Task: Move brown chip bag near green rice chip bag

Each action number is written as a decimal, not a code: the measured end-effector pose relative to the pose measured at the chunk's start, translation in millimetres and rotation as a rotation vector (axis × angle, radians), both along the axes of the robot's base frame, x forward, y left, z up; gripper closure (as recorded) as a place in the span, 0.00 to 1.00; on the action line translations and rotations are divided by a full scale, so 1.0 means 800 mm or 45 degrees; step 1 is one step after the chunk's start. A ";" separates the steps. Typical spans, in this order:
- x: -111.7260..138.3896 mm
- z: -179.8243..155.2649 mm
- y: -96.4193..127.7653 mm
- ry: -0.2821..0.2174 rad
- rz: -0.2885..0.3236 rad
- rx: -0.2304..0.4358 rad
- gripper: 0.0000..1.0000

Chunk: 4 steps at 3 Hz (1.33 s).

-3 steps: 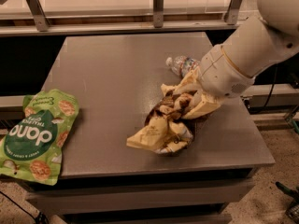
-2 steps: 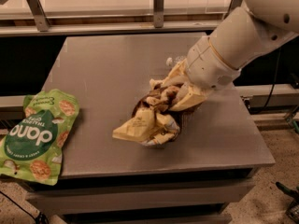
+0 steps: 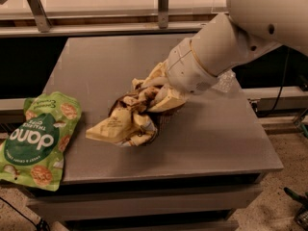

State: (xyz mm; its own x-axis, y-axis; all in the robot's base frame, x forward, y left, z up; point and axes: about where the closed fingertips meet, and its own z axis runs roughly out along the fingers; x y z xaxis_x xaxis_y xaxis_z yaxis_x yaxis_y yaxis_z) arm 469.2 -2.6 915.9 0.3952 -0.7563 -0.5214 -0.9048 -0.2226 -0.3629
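Note:
The brown chip bag, dark brown with cream-yellow patches, is crumpled near the middle of the grey table, its lower end close to the tabletop. My gripper is shut on the bag's upper right part, with the white arm reaching in from the upper right. The green rice chip bag lies flat at the table's left front edge, partly hanging over it. A gap of bare table separates the two bags.
A clear plastic water bottle lies behind the arm on the right side of the table, mostly hidden. A metal rail with posts runs along the back. The floor shows at the right.
My gripper has carried the brown chip bag leftward across the table, closer to the green bag. The green bag has not moved.

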 end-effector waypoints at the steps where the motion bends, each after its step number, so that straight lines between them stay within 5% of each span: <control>1: -0.003 -0.004 0.028 -0.053 0.056 0.027 1.00; 3: -0.021 -0.002 0.067 -0.129 0.176 0.019 1.00; 4: -0.024 -0.003 0.077 -0.141 0.208 0.004 0.86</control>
State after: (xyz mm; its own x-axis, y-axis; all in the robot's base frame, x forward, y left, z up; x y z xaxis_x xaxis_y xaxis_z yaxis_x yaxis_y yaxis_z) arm 449.6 59.0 913.2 0.5678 -0.6758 -0.4700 -0.8111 -0.3620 -0.4594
